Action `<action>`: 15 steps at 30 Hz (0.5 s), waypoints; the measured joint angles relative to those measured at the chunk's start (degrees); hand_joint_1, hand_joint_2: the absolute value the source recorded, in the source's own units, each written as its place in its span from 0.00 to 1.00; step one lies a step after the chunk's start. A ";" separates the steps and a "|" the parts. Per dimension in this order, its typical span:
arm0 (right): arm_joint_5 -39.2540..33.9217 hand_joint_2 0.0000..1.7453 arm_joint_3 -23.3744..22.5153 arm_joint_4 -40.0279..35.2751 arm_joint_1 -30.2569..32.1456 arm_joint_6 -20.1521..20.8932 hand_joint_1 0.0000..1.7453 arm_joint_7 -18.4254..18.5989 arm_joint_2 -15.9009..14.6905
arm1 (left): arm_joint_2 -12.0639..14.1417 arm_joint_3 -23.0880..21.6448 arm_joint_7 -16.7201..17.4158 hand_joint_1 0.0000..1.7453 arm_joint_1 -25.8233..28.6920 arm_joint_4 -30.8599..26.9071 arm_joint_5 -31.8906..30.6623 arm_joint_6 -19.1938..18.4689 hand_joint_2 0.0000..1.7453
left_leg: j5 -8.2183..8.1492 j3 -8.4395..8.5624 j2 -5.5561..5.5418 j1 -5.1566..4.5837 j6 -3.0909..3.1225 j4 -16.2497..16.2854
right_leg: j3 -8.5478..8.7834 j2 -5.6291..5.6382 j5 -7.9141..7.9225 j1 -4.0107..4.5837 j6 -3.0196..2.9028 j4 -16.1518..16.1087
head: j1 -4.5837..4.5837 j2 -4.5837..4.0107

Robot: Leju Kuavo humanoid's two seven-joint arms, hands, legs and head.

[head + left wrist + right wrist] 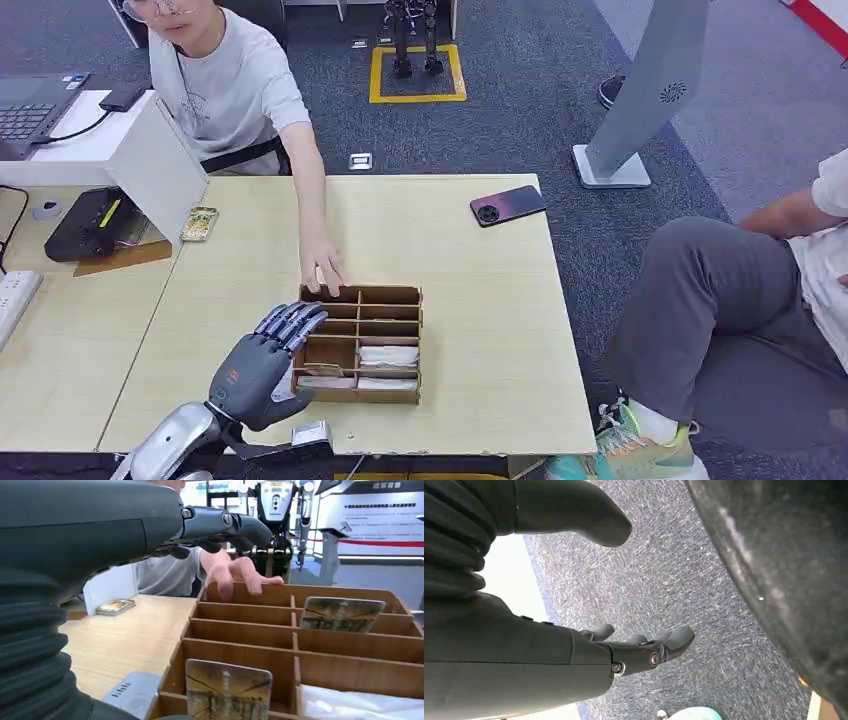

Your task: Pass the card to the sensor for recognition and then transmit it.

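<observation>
Hovering over the near left corner of the wooden divider box (361, 343) on the bench (480, 300), my left hand (262, 362) has its fingers (293, 322) spread and straight, holding nothing. My right hand (624, 652) hangs beside me over grey carpet (664, 580), fingers loosely apart and empty. Across the bench a person's hand (322, 265) rests on the far left rim of the box, fingertips just inside it.

By my reckoning the task has hardly begun: no card is in my grip yet, so the pick, the pass over the sensor and the handing-on are all left. A flat grey device (311, 433) lies at the bench's near edge just beside the box, possibly the sensor, though I cannot tell for sure.

Closest to me is the near card (228, 690), upright on its edge in the near left compartment, its long axis running along the slot's width, parallel to the dividers, printed face toward my wrist. A second card (341, 613) leans in a farther compartment, tilted back, long axis likewise across the box. White wrapped items (388, 355) fill near-right slots.
</observation>
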 joint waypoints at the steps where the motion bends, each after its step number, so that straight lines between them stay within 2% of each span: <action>1: 0.04 1.00 0.00 0.00 0.00 0.00 0.00 0.00 0.00 | -0.39 -0.20 0.02 0.00 -0.30 0.64 0.00 0.04 1.00 | 0.00 -0.01 -0.01 0.00 0.00 0.00 | 0.00 0.00 0.00 0.00 0.00 0.00 | 0.00 0.00; 15: 0.39 1.00 0.00 -0.13 -0.02 0.02 0.00 0.00 0.00 | -4.09 -0.92 0.74 0.00 -2.03 5.32 0.37 0.44 1.00 | 0.00 0.00 -0.01 0.00 0.00 0.00 | 0.00 0.00 0.00 0.00 0.00 0.00 | 0.00 0.00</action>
